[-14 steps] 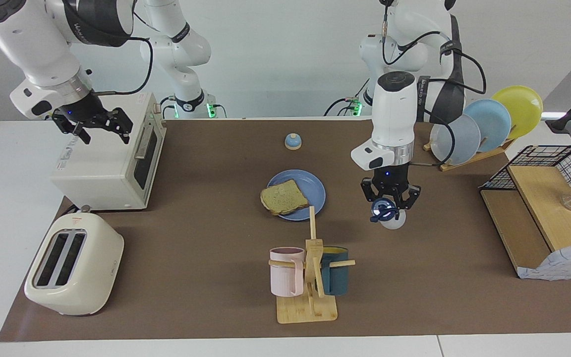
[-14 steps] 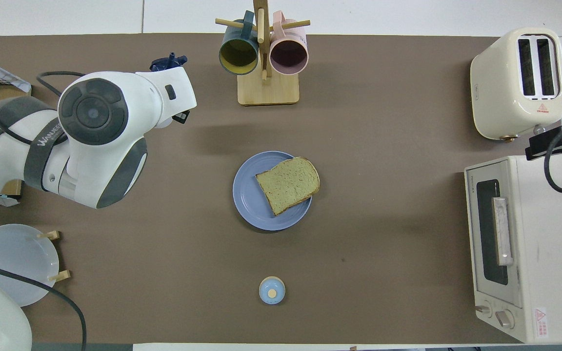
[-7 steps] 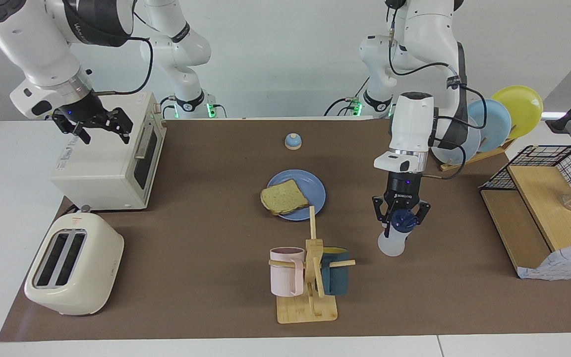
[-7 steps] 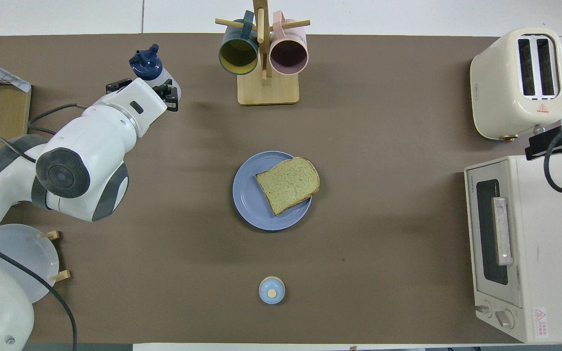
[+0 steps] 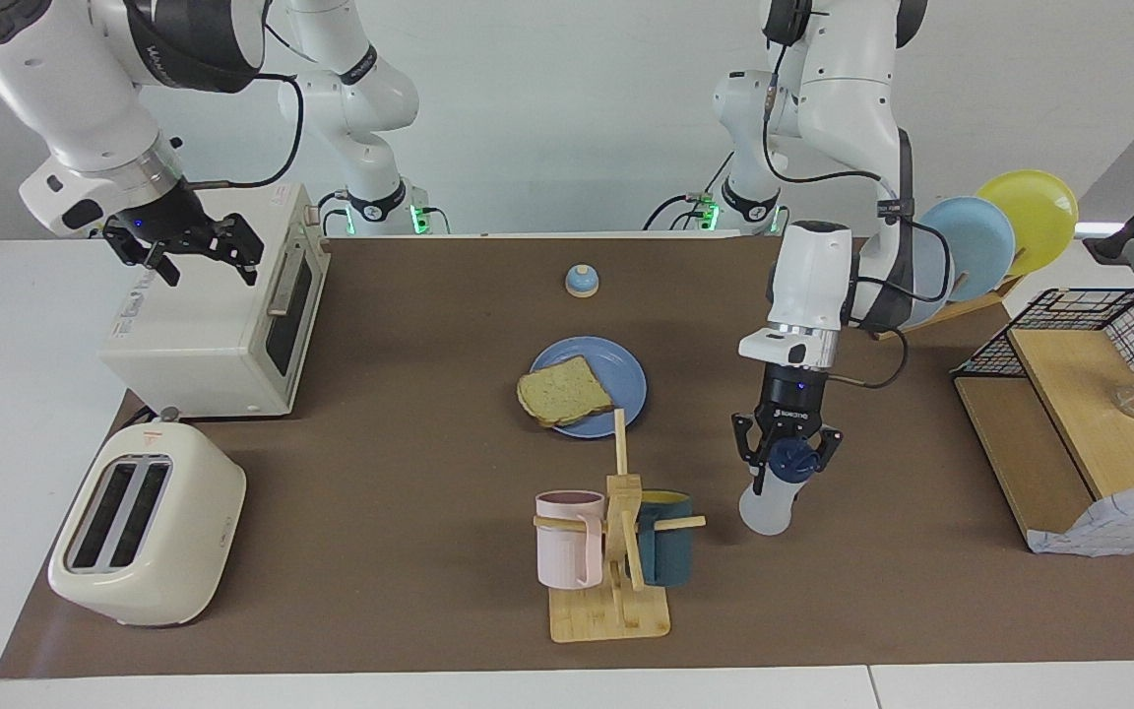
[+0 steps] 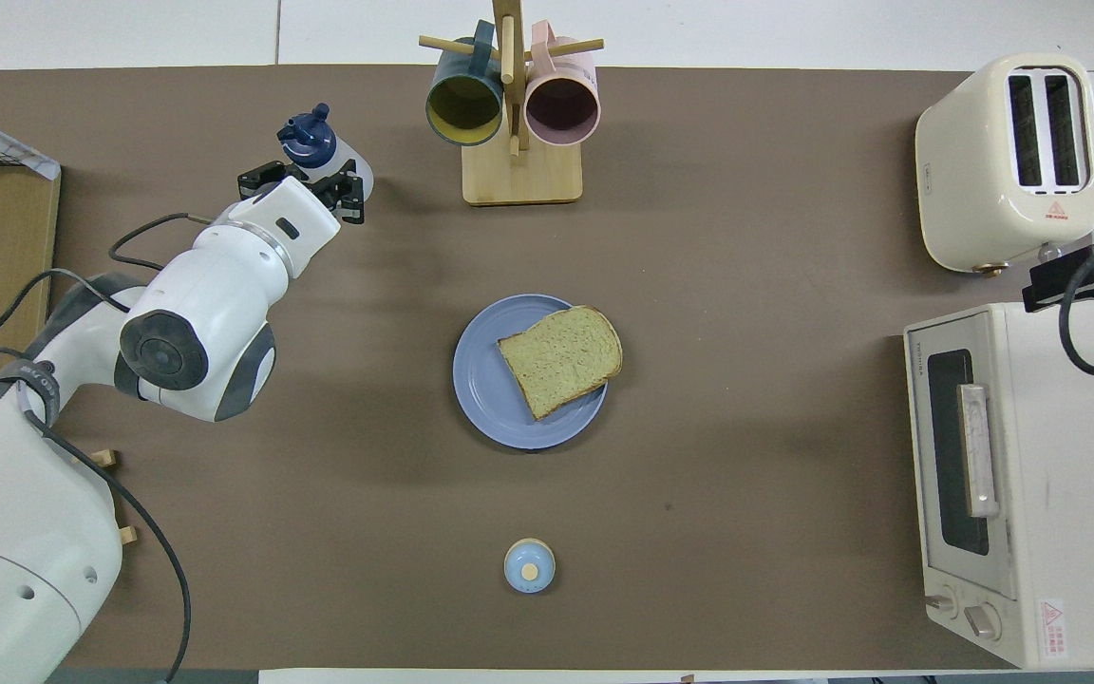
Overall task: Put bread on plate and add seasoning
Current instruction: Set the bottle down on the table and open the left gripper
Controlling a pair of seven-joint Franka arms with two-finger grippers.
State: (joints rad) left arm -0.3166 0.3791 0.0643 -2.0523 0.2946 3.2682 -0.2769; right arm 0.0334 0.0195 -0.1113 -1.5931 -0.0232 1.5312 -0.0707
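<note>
Left tool [image 5: 789, 461] is clamped tight around the seasoning [image 5: 774, 492], gripping just under the navy cap, and the bottle's base is still in the air, coming down toward the desk [image 5: 409, 414] beside the mug rack [image 5: 616, 551], toward the left arm's end. A second ago that bottle hung tipped in the air, cap pointing out; half a second ago it had swung nearly upright, and now it hangs lower, leaning only a little. The arm itself has stretched out and dropped with it.

Open brown mat lies all around the bottle, with clear room between it and the wooden shelf unit [image 5: 1069, 433] at the desk's end, and a narrower gap to the mug rack.

The bread [image 5: 563, 392] sits on the plate [image 5: 621, 379] mid-desk, one corner overhanging the rim toward the right arm's end; neither has shifted. The bell [image 5: 582, 281] stands apart, nearer to the robots.

Right tool [image 5: 203, 251] waits above the toaster oven [image 5: 222, 325], fingers spread wide and empty, unchanged. The pop-up toaster [image 5: 149, 527] sits near the desk's edge.
</note>
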